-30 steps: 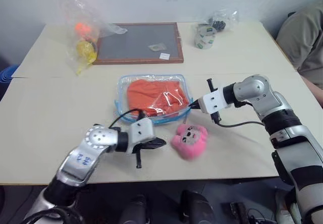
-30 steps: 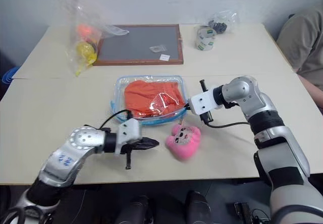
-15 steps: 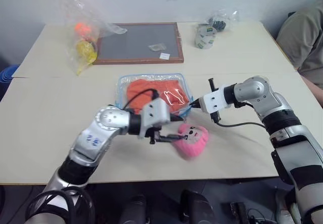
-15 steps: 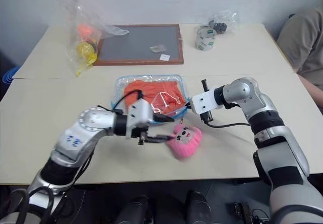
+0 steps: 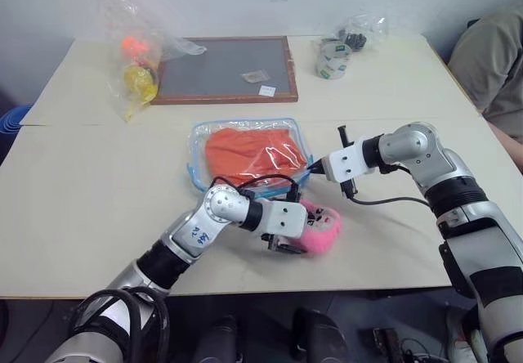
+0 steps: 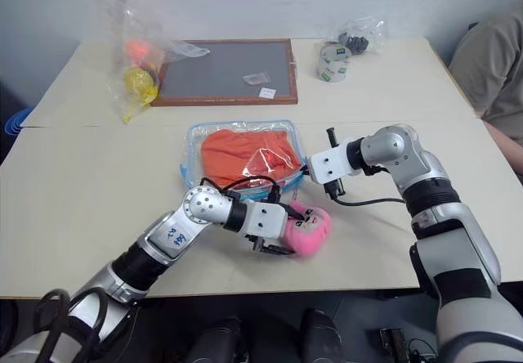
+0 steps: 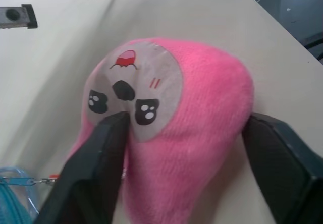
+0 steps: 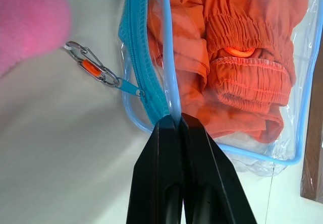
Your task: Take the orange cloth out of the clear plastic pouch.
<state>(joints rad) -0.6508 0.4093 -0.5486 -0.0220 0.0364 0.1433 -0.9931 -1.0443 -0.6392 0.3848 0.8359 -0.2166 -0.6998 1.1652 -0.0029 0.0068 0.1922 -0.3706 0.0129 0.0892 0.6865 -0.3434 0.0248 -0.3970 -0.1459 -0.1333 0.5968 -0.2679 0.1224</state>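
**Pouch pinned at its right edge, left claw busy with the toy**

The pouch lies flat at the table's middle, its long axis running left to right, with the cloth folded inside and none of it out yet. The right wrist view shows the zipper pull at the pouch's right end, next to the blue trim.

The right claw sits at that right edge, fingers pressed together and pinching the blue rim of the pouch. It comes in from the right, pointing left and down, so the cloth lies straight ahead of it, along the pouch's long axis.

The left claw is just nearer than the pouch's near right corner. Its fingers stand wide apart on either side of the pink toy, touching its flanks; whether it is squeezing the toy or only bracketing it I cannot tell. The toy lies near the pouch, just beside the zipper end.

My judgement: the coming move is to close on the toy, which is tied to the zipper pull, and draw it left to unzip the pouch. The right claw already anchors the pouch, so the left claw would grip the toy and pull it left along the near side, not reach into the mouth yet.

Further out, a framed board and a thin bag lie at the far left, tape rolls far right.
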